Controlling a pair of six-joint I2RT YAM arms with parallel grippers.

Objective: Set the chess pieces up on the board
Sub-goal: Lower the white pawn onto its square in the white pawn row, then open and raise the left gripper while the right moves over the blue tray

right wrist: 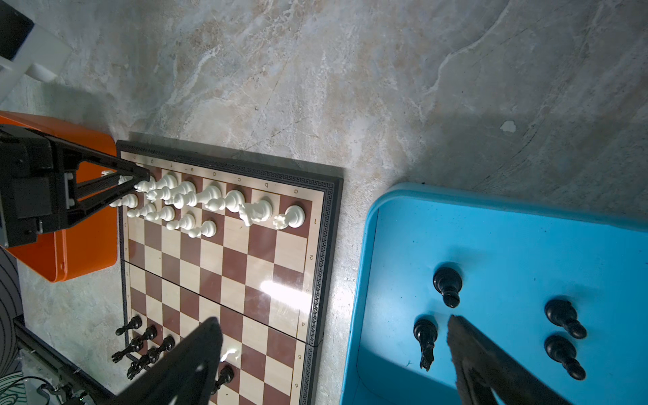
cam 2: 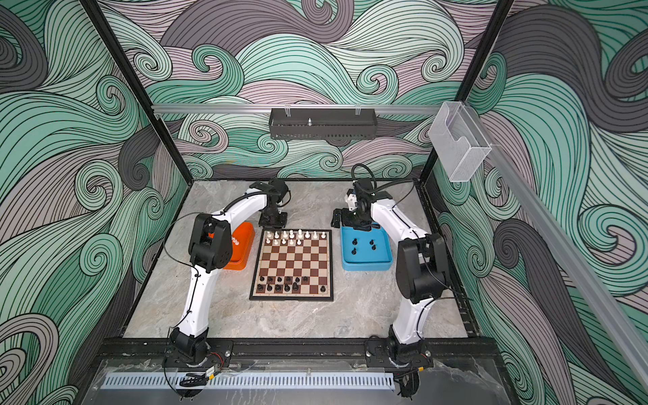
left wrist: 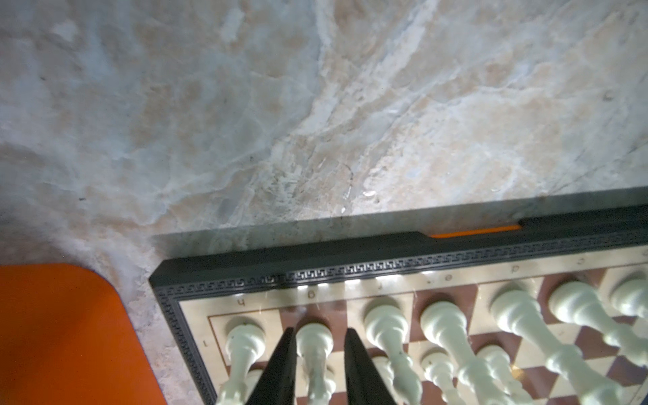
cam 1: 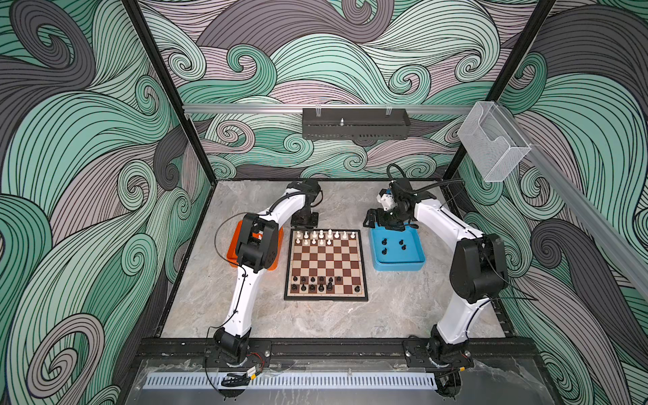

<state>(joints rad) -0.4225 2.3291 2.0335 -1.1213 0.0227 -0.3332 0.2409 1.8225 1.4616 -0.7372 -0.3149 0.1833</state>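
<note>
Swirling teal, grey and mauve wave wallpaper encloses a grey marbled tabletop (cam 1: 403,308), and at its centre lies the square chessboard of brown and cream squares with a thin black frame (cam 1: 326,261). Taking that board as a clock face in both top views, small white plastic chess pieces (cam 1: 321,235) stand upright in two rows along its 12 o'clock edge. The row by the frame runs the full width, while the second reaches only partway from the 9 o'clock side. Small black plastic chess pieces (cam 1: 321,288) stand in two ragged rows along the 6 o'clock edge, with a lone black piece (cam 1: 357,289) near the 5 o'clock corner. A rounded orange plastic tray (cam 2: 243,245) sits just beside the board at 9 o'clock, and a rounded blue plastic tray (cam 1: 399,268) sits near it at 3 o'clock. Four black pieces (cam 1: 384,241) stand apart on the blue tray's floor. The left gripper (left wrist: 319,331) hangs over the board's 11 o'clock corner. Its black fingers (left wrist: 354,357) are slightly apart on either side of a white piece (left wrist: 314,347) standing on the second square from that corner, and they are not clamping it. The right gripper (right wrist: 333,321) hovers over the blue tray's 11 o'clock corner, jaws spread wide and empty.
</note>
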